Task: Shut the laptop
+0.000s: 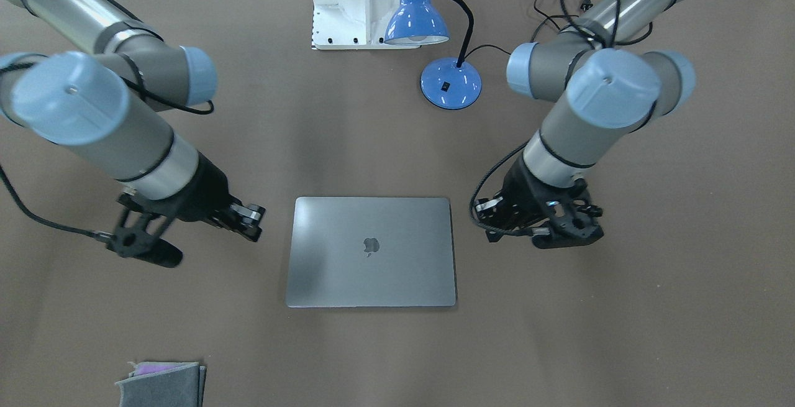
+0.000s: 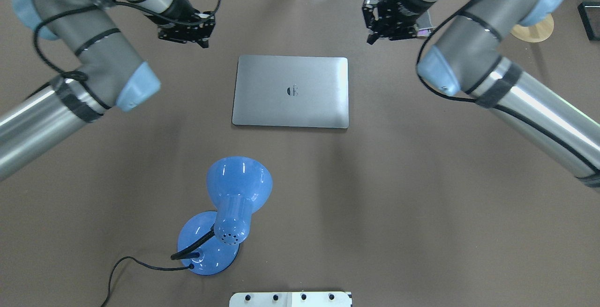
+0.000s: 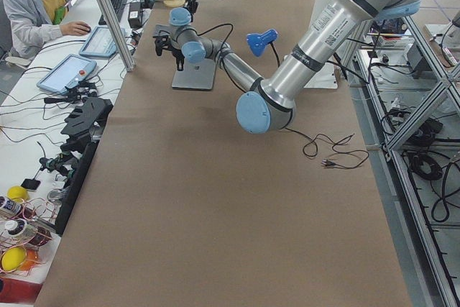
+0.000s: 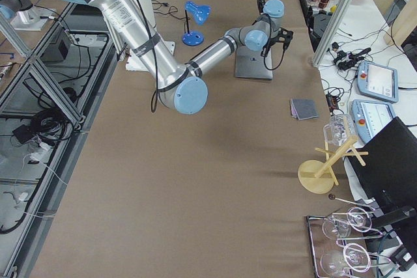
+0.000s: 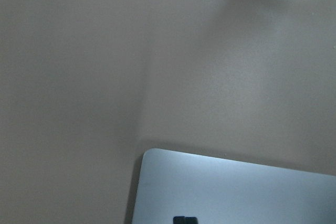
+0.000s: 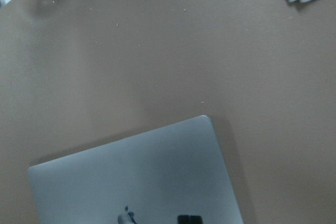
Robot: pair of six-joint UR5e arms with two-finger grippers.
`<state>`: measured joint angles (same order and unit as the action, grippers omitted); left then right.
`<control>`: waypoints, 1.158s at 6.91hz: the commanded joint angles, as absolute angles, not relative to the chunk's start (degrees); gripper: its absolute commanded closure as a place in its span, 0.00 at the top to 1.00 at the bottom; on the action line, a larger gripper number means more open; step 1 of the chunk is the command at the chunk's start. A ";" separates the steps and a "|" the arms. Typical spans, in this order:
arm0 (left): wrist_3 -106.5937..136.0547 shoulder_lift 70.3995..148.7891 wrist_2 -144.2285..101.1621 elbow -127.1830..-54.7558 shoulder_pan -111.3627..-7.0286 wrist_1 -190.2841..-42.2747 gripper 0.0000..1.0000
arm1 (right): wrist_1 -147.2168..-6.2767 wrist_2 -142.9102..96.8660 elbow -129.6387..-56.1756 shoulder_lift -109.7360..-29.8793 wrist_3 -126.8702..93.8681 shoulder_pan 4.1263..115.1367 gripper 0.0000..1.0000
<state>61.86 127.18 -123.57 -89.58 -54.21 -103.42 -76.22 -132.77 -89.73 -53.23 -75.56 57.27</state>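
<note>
The laptop (image 1: 335,251) is plain silver-grey, with a dark logo (image 1: 371,245). The table (image 1: 621,332) is flat brown. The lamp (image 1: 416,12) is glossy blue with a black neck and cord. The arms (image 1: 143,158) are grey and silver with pale blue caps. A grey felt pouch (image 1: 163,385) shows a purple edge.

Brown table mat (image 2: 422,194): bare surface shows along all four edges of the closed, flat laptop (image 2: 290,91). Left gripper (image 1: 489,219) hangs beside its far-left corner and right gripper (image 1: 249,219) beside its far-right corner, both apart from it. Blue desk lamp (image 2: 236,190) stands near-left, well apart. Grey pouch (image 1: 161,385) lies far right, well apart.
</note>
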 commanded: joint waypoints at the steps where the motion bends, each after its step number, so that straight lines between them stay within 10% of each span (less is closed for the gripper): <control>1: 43.59 114.83 -125.51 -107.43 -60.61 -88.05 0.00 | -84.08 -139.73 -104.54 -66.56 -59.87 66.84 0.00; 4: 14.88 95.42 -135.39 -112.33 -77.63 -86.40 0.00 | -94.55 -139.92 -111.87 -87.12 -16.34 80.54 0.00; 5: 7.02 88.92 -135.87 -111.54 -82.13 -87.01 0.62 | -97.62 -137.31 -111.80 -92.93 -1.56 85.12 0.01; 6: -2.11 85.38 -135.01 -110.66 -85.57 -86.75 0.98 | -101.56 -133.37 -112.14 -96.21 6.16 89.08 0.99; 8: -7.63 78.53 -131.77 -109.15 -89.82 -89.44 0.98 | -101.87 -131.05 -111.89 -98.77 11.30 89.91 1.00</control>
